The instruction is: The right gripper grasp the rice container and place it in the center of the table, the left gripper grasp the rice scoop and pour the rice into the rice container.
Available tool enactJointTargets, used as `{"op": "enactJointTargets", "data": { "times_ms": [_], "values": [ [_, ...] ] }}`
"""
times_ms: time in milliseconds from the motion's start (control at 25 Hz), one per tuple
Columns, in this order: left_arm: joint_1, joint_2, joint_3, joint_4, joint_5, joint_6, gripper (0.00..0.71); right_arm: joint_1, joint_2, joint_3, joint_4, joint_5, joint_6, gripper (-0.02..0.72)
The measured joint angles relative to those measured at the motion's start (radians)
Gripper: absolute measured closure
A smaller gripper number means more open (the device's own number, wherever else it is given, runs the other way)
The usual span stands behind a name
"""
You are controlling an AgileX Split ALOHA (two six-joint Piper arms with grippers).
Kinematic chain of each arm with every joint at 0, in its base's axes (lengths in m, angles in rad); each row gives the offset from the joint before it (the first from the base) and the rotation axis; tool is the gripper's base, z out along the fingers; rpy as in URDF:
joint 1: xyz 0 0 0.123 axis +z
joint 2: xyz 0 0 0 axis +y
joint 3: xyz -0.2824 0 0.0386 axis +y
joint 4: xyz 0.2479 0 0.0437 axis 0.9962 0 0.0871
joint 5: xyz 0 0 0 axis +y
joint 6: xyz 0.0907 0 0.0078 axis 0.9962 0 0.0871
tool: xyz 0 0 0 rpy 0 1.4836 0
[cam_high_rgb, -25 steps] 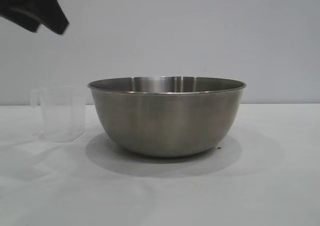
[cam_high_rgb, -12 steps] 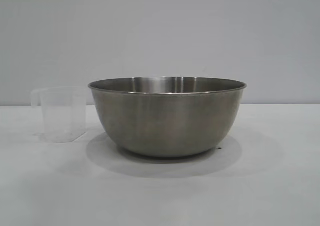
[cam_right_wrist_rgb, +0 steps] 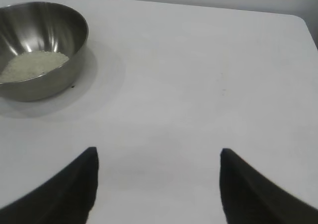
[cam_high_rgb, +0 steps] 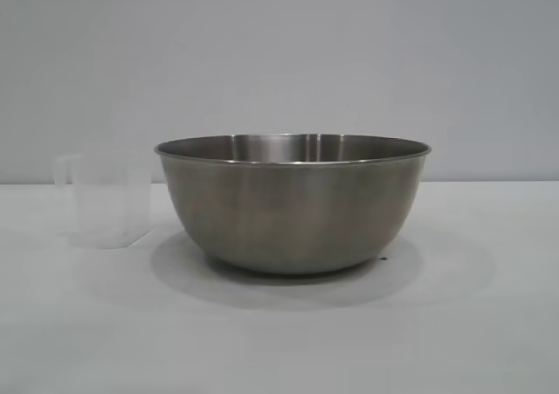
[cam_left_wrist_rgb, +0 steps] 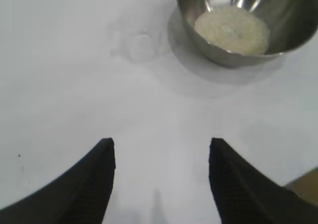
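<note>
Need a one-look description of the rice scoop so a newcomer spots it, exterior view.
Start at the big steel rice container in the middle of the white table. Just to its left in the exterior view stands the rice scoop, upright on the tabletop and close beside the bowl. It is small, see-through plastic and nearly blends into the table, unlike the large grey metal bowl.

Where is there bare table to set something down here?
The table is bare in front of the rice container and all the way out on its right-arm side. The only tight spot is the narrow gap between the container and the rice scoop, which stands upright beside it.
</note>
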Motion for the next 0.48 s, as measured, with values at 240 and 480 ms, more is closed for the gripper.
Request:
{"op": "enactJointTargets", "data": {
  "times_ms": [240,480],
  "values": [
    [0.000,-0.131,0.004,0.000,0.015,0.000,0.357,0.000,0.000,0.000,0.000,0.000,0.000,0.261],
    [0.000,-0.224,0.122,-0.011,0.004,0.001,0.357,0.000,0.000,0.000,0.000,0.000,0.000,0.261]
  ]
}}
